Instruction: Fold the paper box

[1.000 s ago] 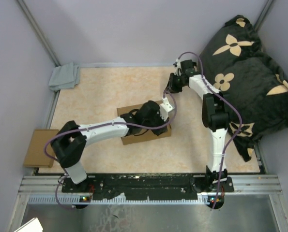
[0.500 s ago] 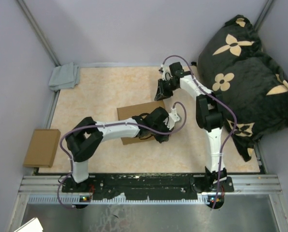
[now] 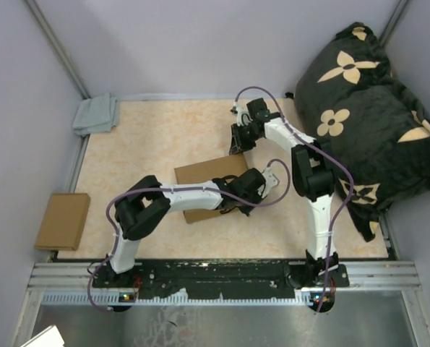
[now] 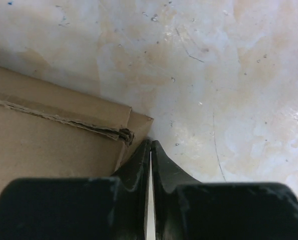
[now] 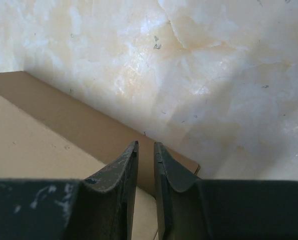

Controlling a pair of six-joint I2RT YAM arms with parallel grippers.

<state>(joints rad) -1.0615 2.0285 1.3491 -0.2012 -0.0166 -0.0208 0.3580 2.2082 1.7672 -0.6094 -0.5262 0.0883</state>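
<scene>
The paper box (image 3: 200, 176) lies flat as a brown folded cardboard piece in the middle of the table. My left arm reaches across it. My left gripper (image 3: 264, 181) is shut and empty, with its tips (image 4: 151, 143) on the table just off the box's corner (image 4: 133, 125). My right gripper (image 3: 238, 142) hovers at the box's far right corner. Its fingers (image 5: 145, 146) stand a narrow gap apart over the box's brown edge panel (image 5: 73, 117), with nothing between them.
A smaller plain cardboard rectangle (image 3: 61, 220) lies at the left edge. A grey cloth (image 3: 97, 114) sits in the far left corner. A black flower-patterned cushion (image 3: 366, 108) fills the right side. A metal rail (image 3: 222, 273) runs along the near edge.
My left gripper has moved down, from over the box to just past its right corner. My right gripper has moved left and down towards the box's far right corner.
</scene>
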